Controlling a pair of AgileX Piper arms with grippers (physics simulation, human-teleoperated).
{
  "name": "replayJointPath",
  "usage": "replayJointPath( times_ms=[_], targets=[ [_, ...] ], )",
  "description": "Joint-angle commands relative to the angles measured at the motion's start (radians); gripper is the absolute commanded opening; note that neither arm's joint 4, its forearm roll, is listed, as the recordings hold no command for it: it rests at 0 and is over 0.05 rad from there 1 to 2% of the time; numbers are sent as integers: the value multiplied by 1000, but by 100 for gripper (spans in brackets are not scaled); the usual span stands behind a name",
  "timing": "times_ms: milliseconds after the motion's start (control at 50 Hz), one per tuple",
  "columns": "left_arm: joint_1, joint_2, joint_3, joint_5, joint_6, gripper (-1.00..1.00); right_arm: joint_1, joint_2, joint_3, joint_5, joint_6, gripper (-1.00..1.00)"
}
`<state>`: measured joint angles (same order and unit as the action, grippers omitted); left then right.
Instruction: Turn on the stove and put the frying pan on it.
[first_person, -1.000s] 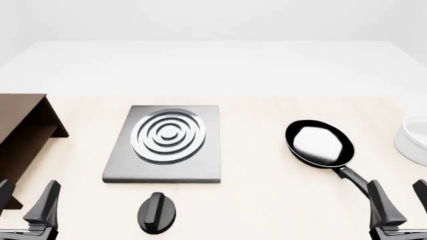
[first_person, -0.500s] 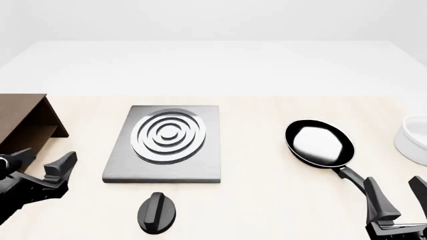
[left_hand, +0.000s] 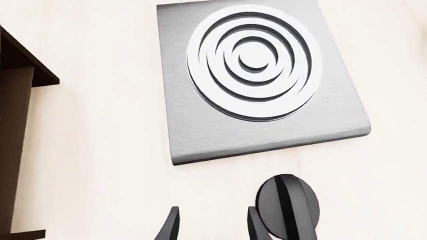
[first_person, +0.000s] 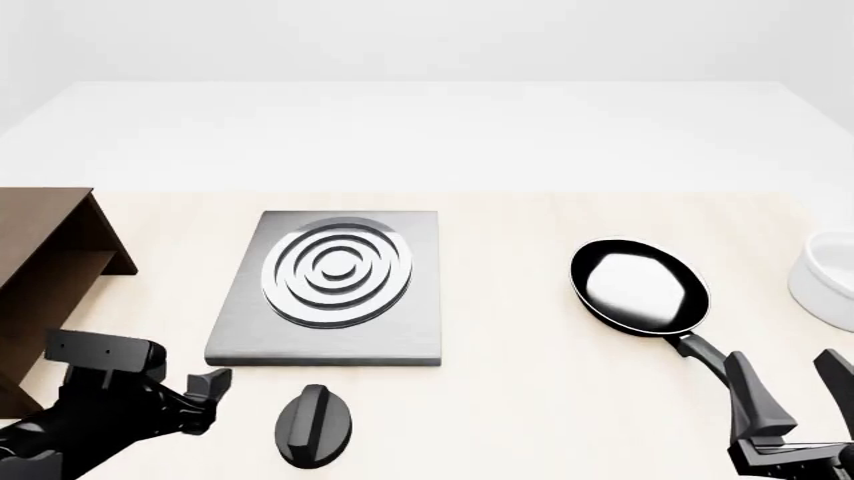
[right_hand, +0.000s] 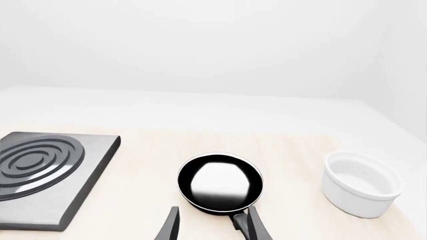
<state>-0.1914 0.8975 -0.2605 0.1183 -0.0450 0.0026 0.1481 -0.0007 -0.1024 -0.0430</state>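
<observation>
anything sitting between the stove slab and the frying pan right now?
No. Between the stove and the frying pan there is only bare light wood tabletop, as the front view shows. The right wrist view shows the same.

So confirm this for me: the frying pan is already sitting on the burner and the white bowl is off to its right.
Not quite. The frying pan lies on the table right of the stove, not on the burner, as the front view shows. The white bowl is indeed to its right.
</observation>
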Motion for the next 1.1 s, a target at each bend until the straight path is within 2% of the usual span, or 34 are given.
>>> replayJointPath(
  times_ms=[20, 120, 200, 320, 360, 400, 460, 560, 580, 600, 640, 700, 740, 760, 780, 800, 820, 840, 860, 920, 960, 1000, 1100],
  targets=[
    [-39, 31, 62, -39, -2, 100, -2, -1, 0, 2, -5, 100],
    [-89, 53, 70, -57, -35, 100, -5, -6, 0, 7, -3, 100],
    [-147, 115, 82, -112, -104, 100, -4, 17, 0, -13, -6, 100],
    [-155, 207, 98, -203, -114, 100, -6, 32, 0, -27, -8, 100],
    [-185, 252, 105, -243, -159, 100, -6, 40, 0, -34, -9, 100],
    [-179, 266, 107, -260, -164, 100, -5, 39, 0, -33, -9, 100],
    [-178, 266, 108, -260, -172, 100, -9, 43, 0, -35, -11, 100],
    [-225, 261, 112, -261, -242, 100, -9, 64, 0, -52, -16, 100],
    [-251, 263, 116, -268, -269, 100, -9, 67, 0, -55, -17, 100],
    [-317, 277, 133, -296, -361, 100, -9, 86, 0, -73, -19, 100],
    [-337, 270, 136, -298, -386, 100, -9, 98, 0, -83, -20, 100],
    [-418, 255, 156, -322, -496, 100, -9, 108, 0, -92, -21, 100],
    [-482, 241, 192, -373, -609, 100, -8, 124, 0, -106, -21, 100],
    [-572, 259, 236, -459, -717, 100, -9, 126, 0, -109, -22, 100],
    [-624, 287, 259, -524, -785, 100, -9, 130, 0, -111, -22, 100],
    [-622, 274, 260, -535, -817, 100, -8, 121, 0, -102, -20, 100],
    [-651, 239, 260, -544, -899, 100, -10, 122, 0, -103, -22, 100],
    [-651, 237, 260, -542, -899, 100, -10, 122, 0, -103, -22, 100],
    [-646, 200, 260, -539, -934, 100, -10, 112, 0, -90, -21, 100],
    [-599, 210, 260, -551, -908, 100, -11, 84, 0, -61, -20, 100],
    [-573, 180, 260, -520, -889, 100, -12, 105, 0, -83, -19, 100],
    [-594, 122, 260, -467, -890, 100, -11, 113, 0, -88, -20, 100],
    [-575, 47, 260, -394, -863, 100, -10, 111, 0, -83, -21, 100]
  ],
)
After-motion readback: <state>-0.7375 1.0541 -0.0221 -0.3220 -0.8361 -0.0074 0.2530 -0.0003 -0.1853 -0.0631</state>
